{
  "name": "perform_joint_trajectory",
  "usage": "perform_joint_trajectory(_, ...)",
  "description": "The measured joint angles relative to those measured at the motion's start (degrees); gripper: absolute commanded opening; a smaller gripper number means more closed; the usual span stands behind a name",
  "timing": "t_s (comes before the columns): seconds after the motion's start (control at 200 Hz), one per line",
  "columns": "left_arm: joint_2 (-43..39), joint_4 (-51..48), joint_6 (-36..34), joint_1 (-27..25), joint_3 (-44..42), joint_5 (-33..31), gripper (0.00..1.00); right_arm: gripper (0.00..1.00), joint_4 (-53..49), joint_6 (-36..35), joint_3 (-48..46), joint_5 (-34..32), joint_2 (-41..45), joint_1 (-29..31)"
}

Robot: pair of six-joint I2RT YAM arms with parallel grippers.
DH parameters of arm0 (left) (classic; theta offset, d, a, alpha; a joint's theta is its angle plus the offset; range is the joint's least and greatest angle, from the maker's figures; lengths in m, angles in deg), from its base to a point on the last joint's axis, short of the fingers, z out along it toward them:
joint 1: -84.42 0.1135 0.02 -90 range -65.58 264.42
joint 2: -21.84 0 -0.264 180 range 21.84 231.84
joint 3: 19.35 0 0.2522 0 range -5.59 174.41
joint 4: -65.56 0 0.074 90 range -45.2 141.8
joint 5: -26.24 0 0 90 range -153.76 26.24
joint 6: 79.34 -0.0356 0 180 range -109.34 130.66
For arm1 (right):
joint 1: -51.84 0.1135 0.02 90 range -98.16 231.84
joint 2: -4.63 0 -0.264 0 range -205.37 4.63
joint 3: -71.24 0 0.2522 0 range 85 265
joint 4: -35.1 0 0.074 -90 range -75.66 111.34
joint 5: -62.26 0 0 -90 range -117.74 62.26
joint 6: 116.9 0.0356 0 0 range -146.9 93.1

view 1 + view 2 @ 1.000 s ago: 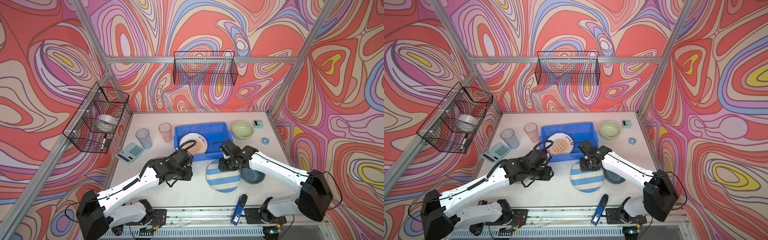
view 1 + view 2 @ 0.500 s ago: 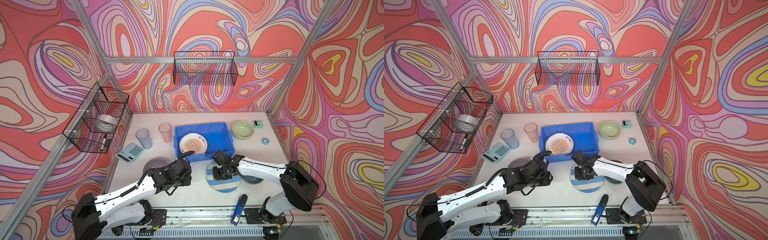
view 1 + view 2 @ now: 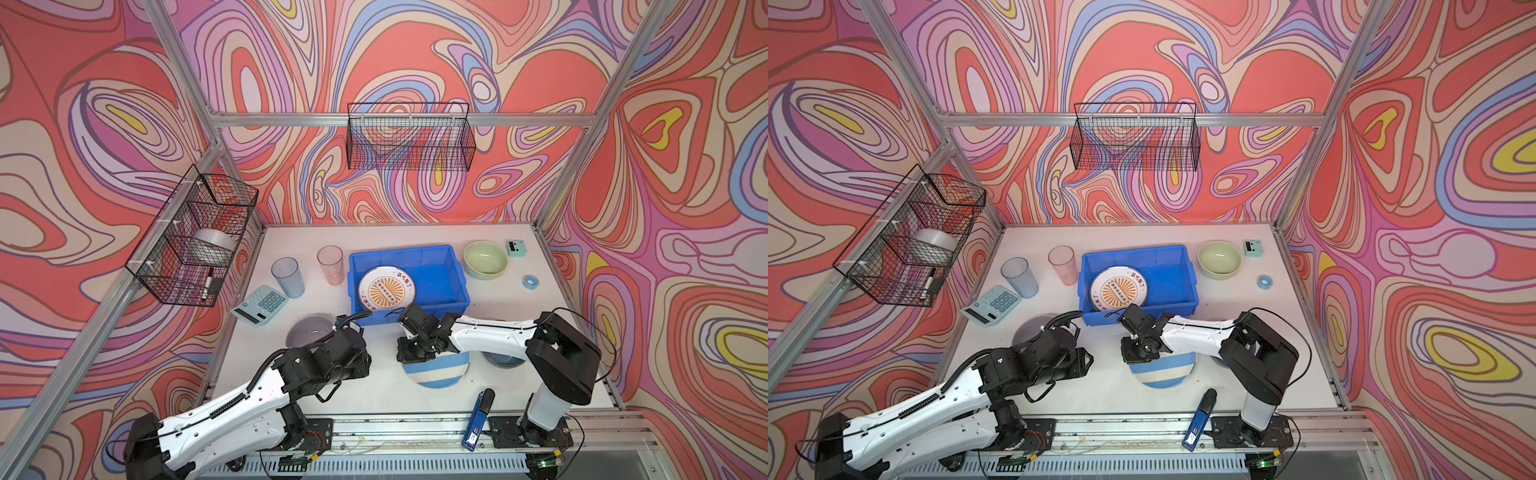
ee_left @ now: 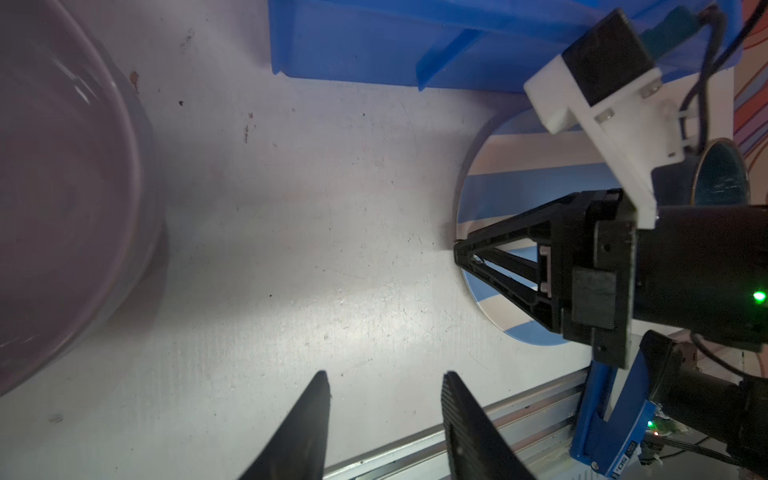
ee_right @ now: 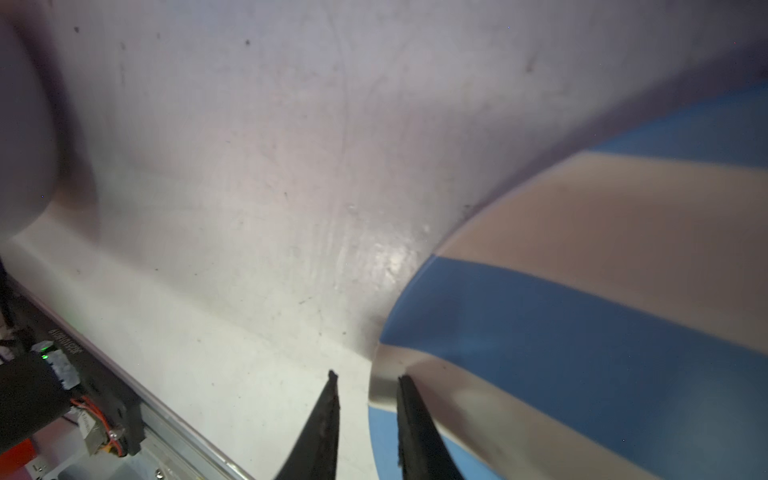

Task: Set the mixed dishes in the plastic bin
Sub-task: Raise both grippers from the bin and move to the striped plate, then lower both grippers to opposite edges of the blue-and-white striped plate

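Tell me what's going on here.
A robot is loading dishes into a blue bin. One orange plate already lies inside. The right gripper has its jaws apart at the rim of a striped plate on the table. The left gripper hangs open and empty over bare table beside it.

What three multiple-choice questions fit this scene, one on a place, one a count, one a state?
1. Where is the orange sunburst plate? A) in a wire basket B) beside the calculator C) in the blue bin
2. How many cups stand outside the bin? A) one B) two C) four
3. The left gripper is: A) open and empty B) shut on a cup C) shut on a bowl
Answers: C, it sits inside the bin's walls. B, a grey-blue cup and a pink cup stand left of the bin. A, its jaws stand apart with nothing between.
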Motion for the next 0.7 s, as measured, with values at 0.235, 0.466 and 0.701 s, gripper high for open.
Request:
perform_joint_trajectory(0.235, 0.0, 0.0, 0.2, 0.0, -0.7, 0.2, 0.49, 0.37, -2.0, -0.2, 1.1, 0.8, 0.5, 0.1)
perform_joint_trajectory(0.466, 7.8, 6.3, -0.7, 0.0, -1.3, 3.5, 0.47, 0.54, -11.9, -1.4, 2.5, -5.8, 7.6, -0.2)
perform_joint_trajectory(0.701, 19.9, 15.1, -2.4, -0.1, -0.7, 6.3, 0.41, 0.61, -19.7, -1.9, -1.4, -11.6, 16.0, -7.7)
